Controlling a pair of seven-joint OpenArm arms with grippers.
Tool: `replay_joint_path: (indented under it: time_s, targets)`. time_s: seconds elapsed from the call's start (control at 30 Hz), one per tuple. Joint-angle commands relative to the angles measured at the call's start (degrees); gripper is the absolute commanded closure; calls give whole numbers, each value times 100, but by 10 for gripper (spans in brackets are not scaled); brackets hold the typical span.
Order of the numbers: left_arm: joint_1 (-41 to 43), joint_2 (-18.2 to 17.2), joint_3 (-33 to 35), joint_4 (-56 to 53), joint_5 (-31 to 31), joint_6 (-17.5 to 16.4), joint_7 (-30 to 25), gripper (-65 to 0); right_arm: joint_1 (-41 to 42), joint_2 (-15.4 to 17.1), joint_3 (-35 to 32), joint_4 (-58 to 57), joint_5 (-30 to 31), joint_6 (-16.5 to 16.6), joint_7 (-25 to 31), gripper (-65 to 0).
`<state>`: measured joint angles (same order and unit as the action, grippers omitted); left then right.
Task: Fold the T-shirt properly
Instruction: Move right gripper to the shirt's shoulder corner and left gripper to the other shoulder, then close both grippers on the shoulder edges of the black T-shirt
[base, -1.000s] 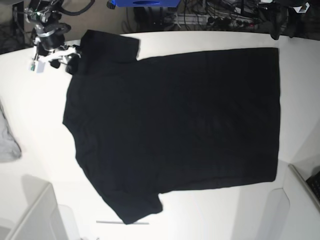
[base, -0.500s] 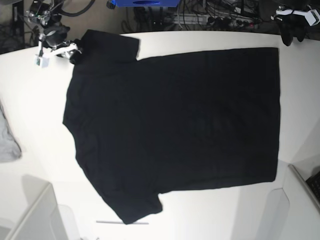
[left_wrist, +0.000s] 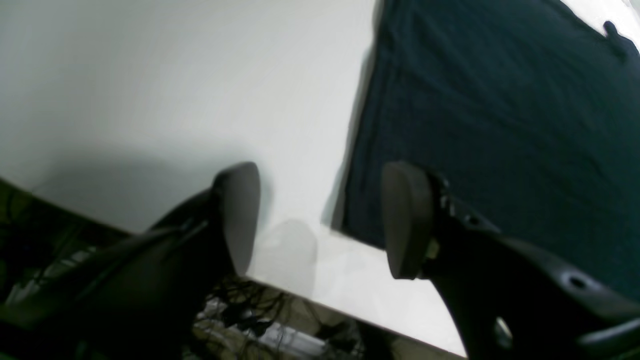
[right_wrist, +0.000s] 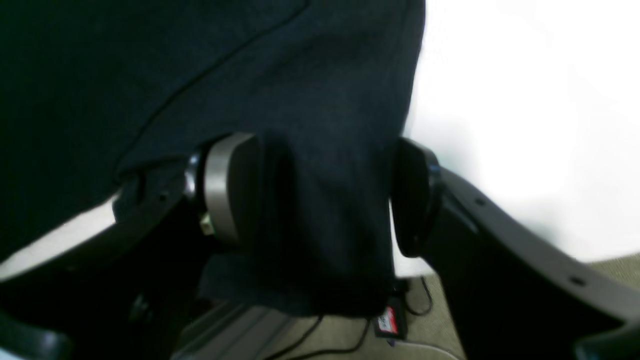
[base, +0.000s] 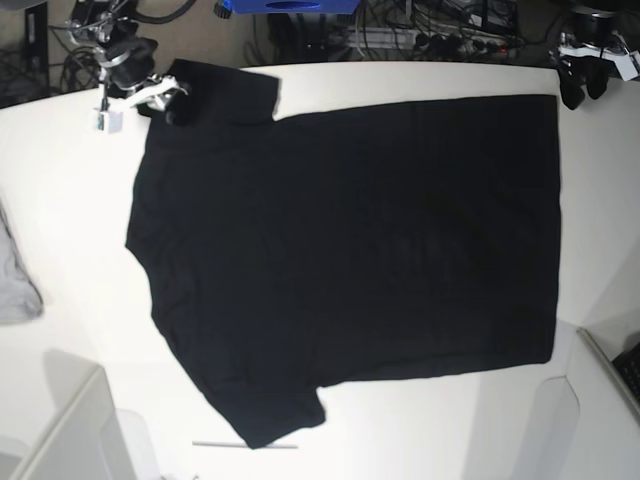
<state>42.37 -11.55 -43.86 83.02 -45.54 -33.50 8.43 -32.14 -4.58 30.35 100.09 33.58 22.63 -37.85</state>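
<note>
The black T-shirt lies spread flat on the white table, neck side to the left and hem to the right. My right gripper is at the far left sleeve. In the right wrist view it stands open with the sleeve fabric between its wide-apart fingers, at the table's edge. My left gripper hovers at the far right, just beyond the hem corner. In the left wrist view it is open, and the shirt's corner lies on the table between its fingertips, gripped by neither.
A light grey cloth lies at the left edge. White box-like shapes stand at the near left and near right. Cables and a blue object lie past the far table edge.
My right gripper has moved right and onto the far sleeve. My left gripper has come down at the far right toward the hem corner. The shirt has not moved.
</note>
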Motion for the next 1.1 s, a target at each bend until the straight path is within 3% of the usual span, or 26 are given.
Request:
replay_joint_path:
  time_s: [0.0, 0.1, 0.23, 0.27, 0.37, 0.57, 0.77, 0.87, 0.97, 1.07]
  targets:
    - [58, -62, -41, 80, -13, -101, -109, -374, -78, 14, -15, -97, -180, -44, -317, -375]
    - [-101, 52, -50, 62, 84, -101, -65, -374, -34, 32, -15, -238, -180, -35, -317, -264]
    - [-153, 87, -32, 54, 128, -101, -56, -374, 18, 40, -24, -405, -180, -26, -343, -20]
    - [-162, 87, -32, 36, 128, -101, -56, -374, 18, 40, -24, -414, -180, -26, -343, 0]
    - [-303, 87, 126, 10, 128, -66, 76, -374, 18, 40, -24, -414, -180, -26, -343, 0]
    - [-663, 87, 153, -236, 128, -66, 894, -374, 18, 40, -24, -414, -180, -26, -343, 0]
    - [-769, 140, 170, -254, 128, -66, 990, -364, 18, 40, -6, -405, -180, -26, -334, 0]
    - [-804, 166, 170, -228, 128, -66, 1228, -272, 18, 40, -15, -405, -180, -26, -334, 0]
    - [-918, 175, 161, -254, 128, -66, 1404, -125, 18, 40, -15, -396, -180, -26, -334, 0]
    - [-927, 175, 161, -245, 128, -66, 1404, -41, 18, 172, -24, -396, -180, -26, -317, 0]
